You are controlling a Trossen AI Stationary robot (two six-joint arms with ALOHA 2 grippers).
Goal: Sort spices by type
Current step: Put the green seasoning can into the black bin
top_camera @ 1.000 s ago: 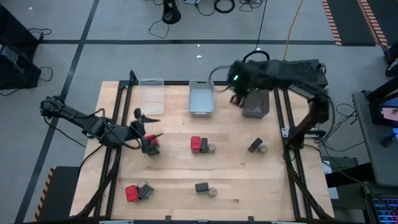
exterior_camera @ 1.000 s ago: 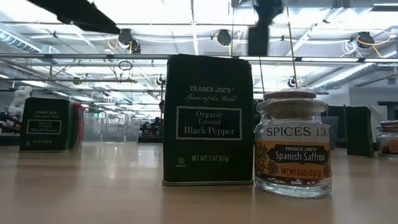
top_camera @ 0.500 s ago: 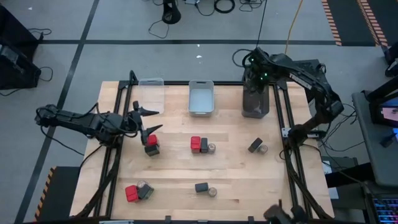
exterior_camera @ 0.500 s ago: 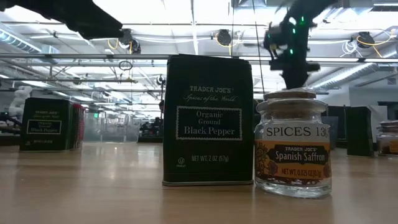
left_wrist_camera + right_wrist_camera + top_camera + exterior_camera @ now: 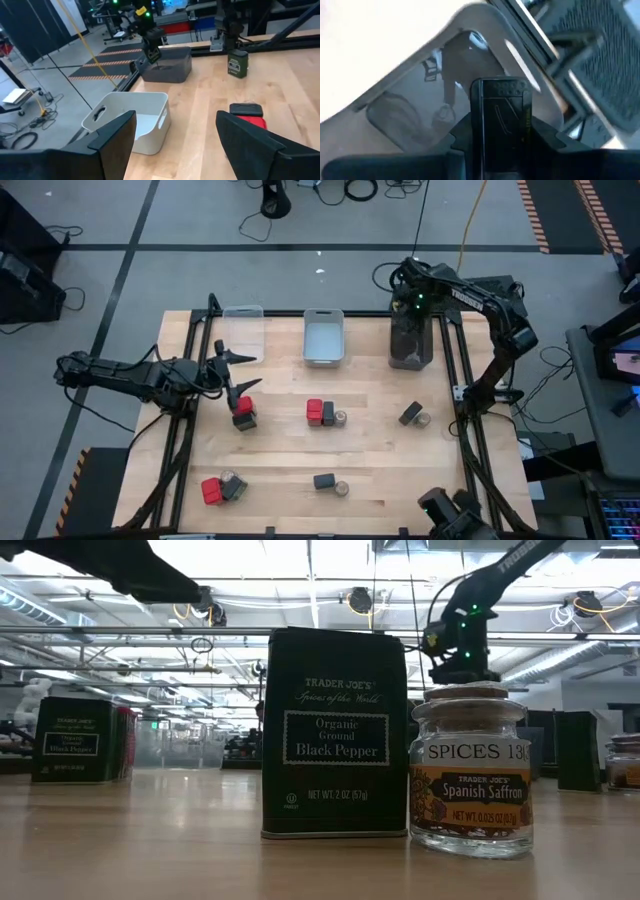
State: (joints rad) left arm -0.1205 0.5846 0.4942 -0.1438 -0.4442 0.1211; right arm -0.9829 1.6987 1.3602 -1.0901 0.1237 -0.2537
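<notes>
A dark tin [image 5: 501, 127] is held between the right gripper's [image 5: 410, 330] fingers over the grey bin [image 5: 411, 358], upper right. The left gripper [image 5: 232, 372] (jaws wide, empty) hangs centre-left above a red box [image 5: 243, 407]. If released while tilted, the tin could catch the rim and land outside.

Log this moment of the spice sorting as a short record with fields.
left end effector: open, empty, beside the red tin at table left
right end effector: shut on a dark pepper tin, above the grey bin
white bin: no spices seen inside
clear bin: looks empty
unsorted: clusters of tins and jars across the table
</notes>
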